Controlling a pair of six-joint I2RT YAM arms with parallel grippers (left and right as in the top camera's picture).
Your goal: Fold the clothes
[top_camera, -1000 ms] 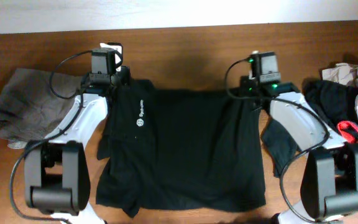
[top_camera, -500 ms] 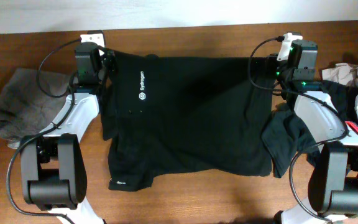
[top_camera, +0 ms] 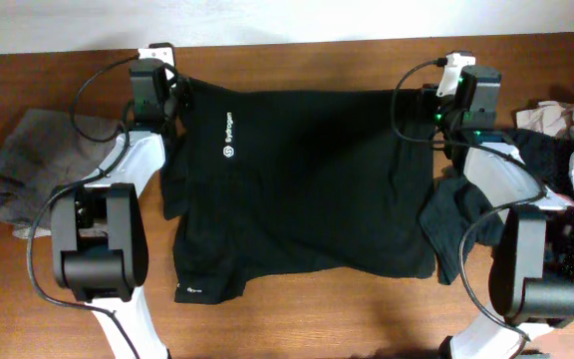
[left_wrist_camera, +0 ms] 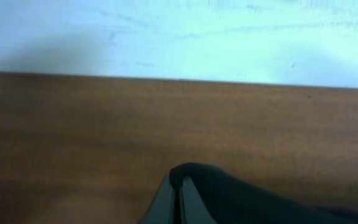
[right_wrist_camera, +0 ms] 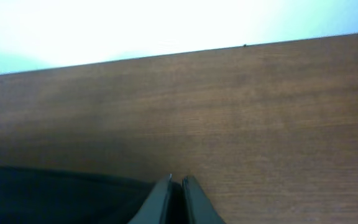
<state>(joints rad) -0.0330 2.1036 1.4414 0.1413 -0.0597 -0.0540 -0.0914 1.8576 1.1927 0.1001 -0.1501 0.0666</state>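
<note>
Both arms are stretched forward from their bases at the near edge of the table, and both wrists are held well above it near its far edge. The left arm is angled slightly inward. Its left gripper is set at the far left corner of the black T-shirt.

In the left wrist view, the left gripper is seen with its fingers pressed together, and a fold of the black T-shirt is pinched between them well above the wood.

The right arm is extended in mirror fashion, and the right gripper is placed at the far right corner. In the right wrist view, the right gripper is closed to a thin slit on the edge of the black T-shirt.

The shirt is spread out over the middle of the table between the arms. Its far edge is drawn straight from gripper to gripper, and its white logo is turned up near the left side. A grey garment is heaped left of the left arm. A black garment is partly covered by the right arm, and pale garments are piled at the right edge.
</note>
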